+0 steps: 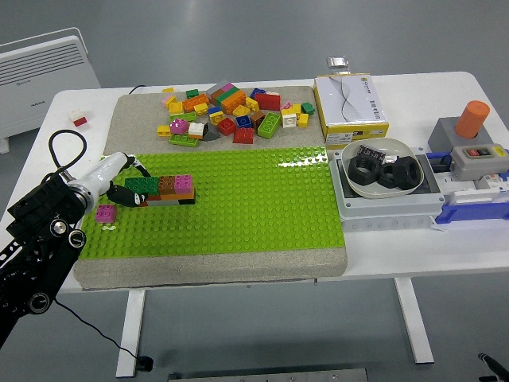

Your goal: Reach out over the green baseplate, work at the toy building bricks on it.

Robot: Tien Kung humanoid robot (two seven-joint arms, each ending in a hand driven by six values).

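Nearest the camera, the left hand comes in over the left edge of the baseplate. Its dark fingertips sit against the green end of the brick row, though whether they pinch it or only press it I cannot tell. Just on the camera side of the fingers a pink brick stands alone on the studs. A sideways slip could knock it loose, or skew the row off its studs. Pushing down off-centre might tip the green end up. Well beyond the fingers lies the loose pile on the grey mat, safe from this hand for now.
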